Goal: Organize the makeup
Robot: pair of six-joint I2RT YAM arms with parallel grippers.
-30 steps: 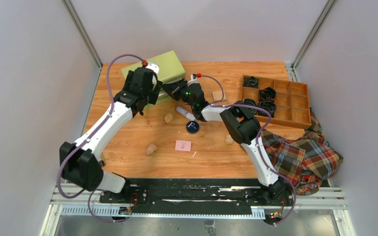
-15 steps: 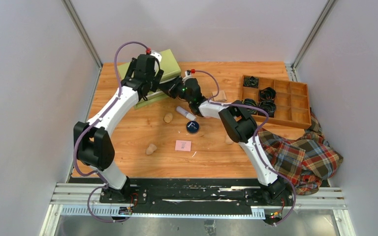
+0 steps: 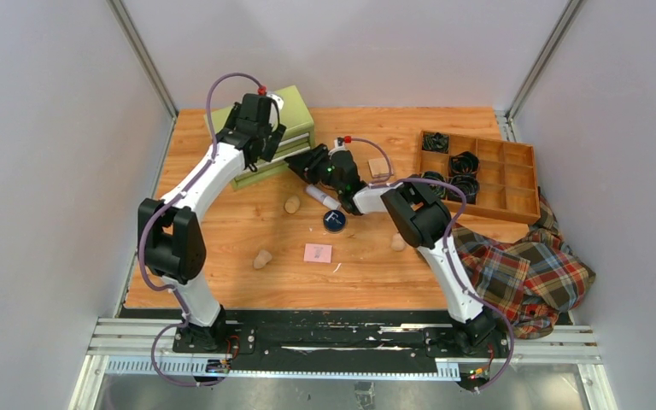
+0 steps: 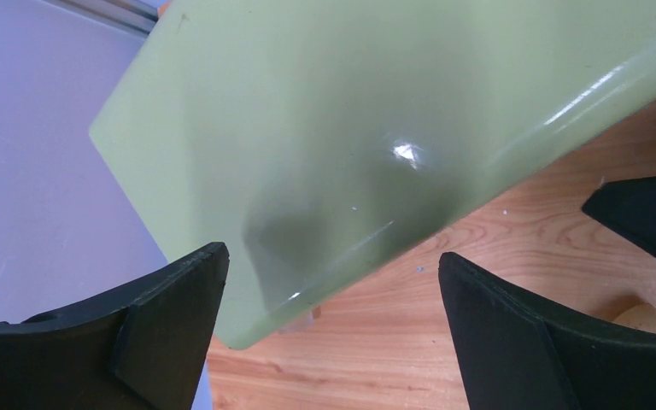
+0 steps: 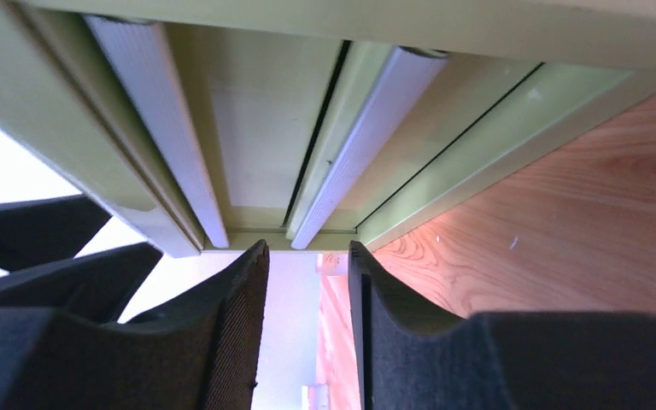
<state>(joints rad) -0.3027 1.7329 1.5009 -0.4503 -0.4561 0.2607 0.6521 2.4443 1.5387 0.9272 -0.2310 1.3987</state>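
Makeup lies loose on the wooden table [image 3: 213, 248], mid-field
- white tube [image 3: 319, 197] just far of the navy compact [image 3: 334, 221]
- pink square pad [image 3: 317, 253] nearer me
- tan egg sponges: one left of the tube [image 3: 292, 204], one near-left [image 3: 262, 259], one near-right beside the right arm [image 3: 398, 243]
- tan square [image 3: 379, 166] farther right
- nothing stowed, nothing held

Both grippers are at the green drawer box [image 3: 299, 109], far left
- left gripper [image 4: 333, 265] hangs over the lid, fingers spread wide, empty
- right gripper [image 5: 307, 254] points at the drawer fronts and their pale pull bars [image 5: 166, 128], fingers drawn close with a slim gap and nothing in it

Risks, my reading
- the box sits askew and looks light. If I pull a drawer without the left bearing down, the whole box may slide toward the tube and the nearest sponge and scatter them
- the pull bars look slick, so a pinch could slip off
- the grippers are close: the right fingertip shows at the edge of the left wrist view, so a careless move could knock them together
- the right arm passes just over the tube, and dropping it could roll the tube away

Hard to make out
- drawer contents are hidden, and I cannot tell whether any drawer is ajar
- I cannot tell whether the left fingers touch the lid
- the left arm covers the middle of the box from above
- the near-right sponge is partly behind the right arm
- off right, the divided wooden tray [image 3: 521, 154] holds black coiled bands [image 3: 464, 162], and the plaid cloth [image 3: 530, 273] hangs past the table edge
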